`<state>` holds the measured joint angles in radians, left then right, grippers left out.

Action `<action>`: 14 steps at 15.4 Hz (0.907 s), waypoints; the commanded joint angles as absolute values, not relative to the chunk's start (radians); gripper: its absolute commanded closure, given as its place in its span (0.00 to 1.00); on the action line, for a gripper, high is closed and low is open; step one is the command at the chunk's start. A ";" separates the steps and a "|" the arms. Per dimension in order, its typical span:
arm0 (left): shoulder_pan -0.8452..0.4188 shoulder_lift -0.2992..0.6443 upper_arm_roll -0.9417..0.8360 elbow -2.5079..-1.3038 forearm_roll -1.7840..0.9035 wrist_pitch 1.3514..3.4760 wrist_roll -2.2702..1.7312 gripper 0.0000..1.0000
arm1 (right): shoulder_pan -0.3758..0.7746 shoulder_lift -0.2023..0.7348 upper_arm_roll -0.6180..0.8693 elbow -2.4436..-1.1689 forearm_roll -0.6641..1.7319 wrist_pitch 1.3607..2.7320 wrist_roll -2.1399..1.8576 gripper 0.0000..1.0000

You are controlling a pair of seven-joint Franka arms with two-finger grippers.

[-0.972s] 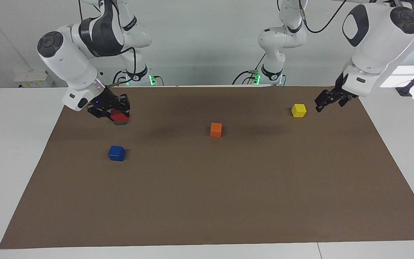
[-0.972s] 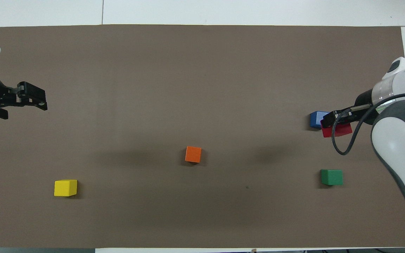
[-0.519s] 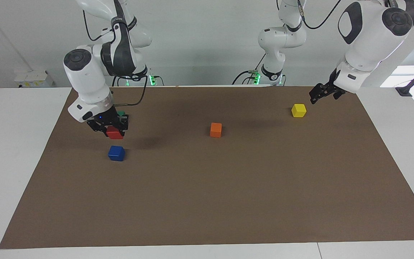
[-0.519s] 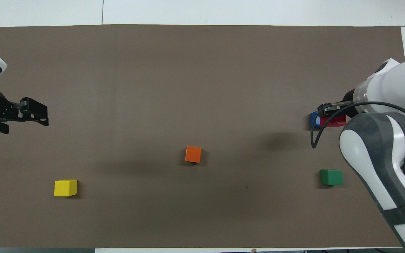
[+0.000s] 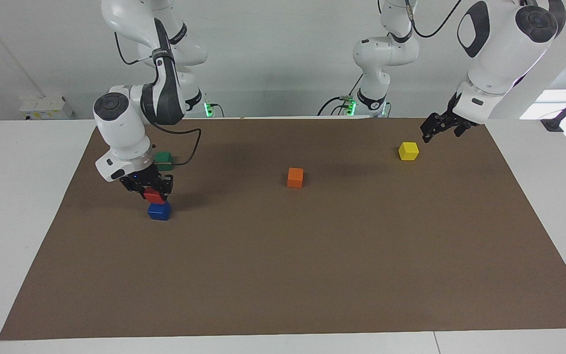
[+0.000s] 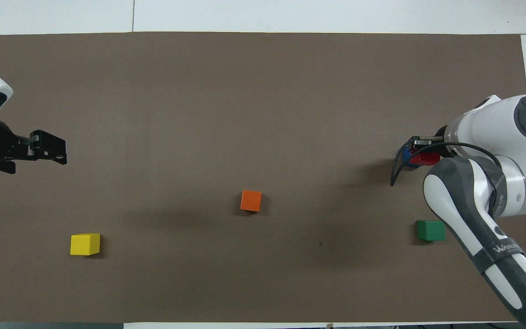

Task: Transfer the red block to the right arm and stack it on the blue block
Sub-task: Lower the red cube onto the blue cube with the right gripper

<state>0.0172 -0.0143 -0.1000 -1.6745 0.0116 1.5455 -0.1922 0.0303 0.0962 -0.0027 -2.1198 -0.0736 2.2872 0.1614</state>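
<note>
Right gripper (image 5: 154, 192): fingers closed on the red block, pointing straight down over the blue block
Red block (image 5: 155, 195): clamped between the right gripper's fingers, directly above the blue block; its underside sits at or just above the blue block's top face, and contact cannot be confirmed
Blue block (image 5: 159, 211): on the brown mat (image 5: 283, 275) toward the right arm's end of the table; in the overhead view only a sliver of blue (image 6: 407, 156) shows beside the red block (image 6: 425, 158) under the wrist
Right arm (image 5: 126, 132): wrist vertical above the stack, forearm rising steeply to a bent elbow, upper links leaning back toward its base; a black cable loops from the wrist
Green block (image 5: 163, 161): on the mat, nearer to the robots than the blue block, partly hidden by the right arm's wrist in the facing view
Left gripper (image 5: 433, 130): fingers spread apart, nothing between them, raised over the mat near the yellow block at the left arm's end
Left arm (image 5: 496, 54): waiting, forearm angled down and inward from a high elbow
Yellow block (image 5: 408, 151): on the mat, just beside and below the left gripper as seen in the facing view, not touched
Orange block (image 5: 295, 177): alone near the middle of the mat, well apart from both grippers
</note>
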 commanded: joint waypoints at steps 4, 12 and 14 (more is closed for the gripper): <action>0.006 -0.020 -0.091 -1.669 0.026 1.583 -0.173 0.00 | -0.014 0.112 0.008 -2.161 -0.110 2.365 0.175 1.00; -0.008 -0.025 -0.094 -1.660 0.028 1.589 -0.179 0.00 | -0.028 0.140 0.008 -2.161 -0.106 2.405 0.189 1.00; -0.009 -0.026 -0.089 -1.661 0.028 1.586 -0.179 0.00 | -0.023 0.138 0.009 -2.160 -0.106 2.404 0.201 1.00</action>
<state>0.0068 -0.0144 -0.1010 -1.6567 0.0116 1.5784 -0.1853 -0.0088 0.1317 -0.0044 -2.1512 -0.0818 2.3806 0.1652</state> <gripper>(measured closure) 0.000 0.419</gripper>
